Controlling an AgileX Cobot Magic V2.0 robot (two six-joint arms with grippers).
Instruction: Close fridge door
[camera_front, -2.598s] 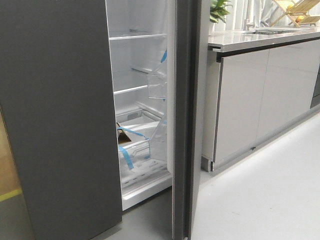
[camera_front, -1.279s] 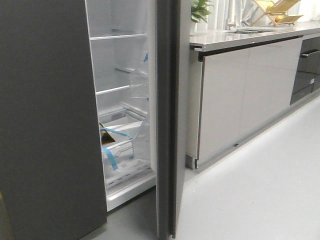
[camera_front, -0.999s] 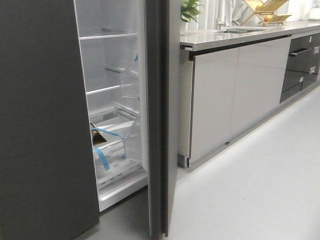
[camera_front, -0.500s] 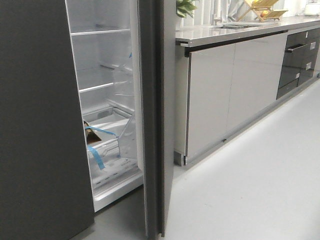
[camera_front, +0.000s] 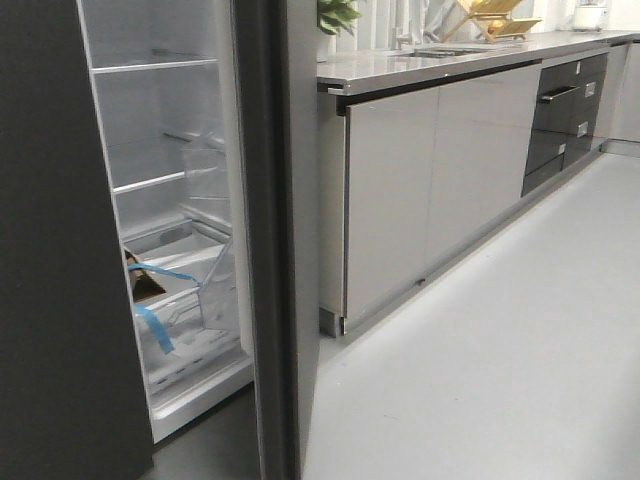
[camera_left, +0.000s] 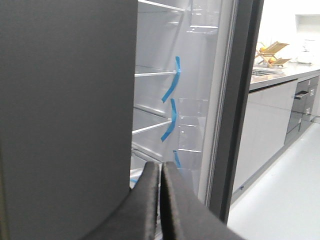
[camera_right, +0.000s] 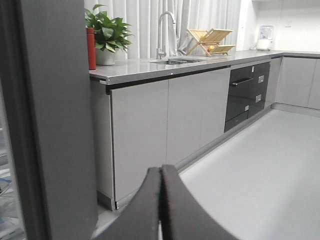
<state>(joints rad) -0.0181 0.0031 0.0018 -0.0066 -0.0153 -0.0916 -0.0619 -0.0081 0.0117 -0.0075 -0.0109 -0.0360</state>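
Kitchen w/ pale floor (camera_front: 500, 380), glossy cabinets (camera_front: 430, 190); fridge door (camera_front: 275, 240) stands open (edge-on); both claws (camera_left: 160, 172) (camera_right: 161, 175) pressed together, empty.

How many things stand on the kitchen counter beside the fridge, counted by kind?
Potted plant: 1
Red bottle: 1
Tap: 1
Wooden dish rack: 1
White appliance: 1
Total: 5

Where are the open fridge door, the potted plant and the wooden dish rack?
fridge door (camera_front: 270, 250): front view, grooved edge.
potted plant (camera_right: 107, 32): right wrist view, leaves.
wooden dish rack (camera_right: 210, 40): right wrist view, slats.
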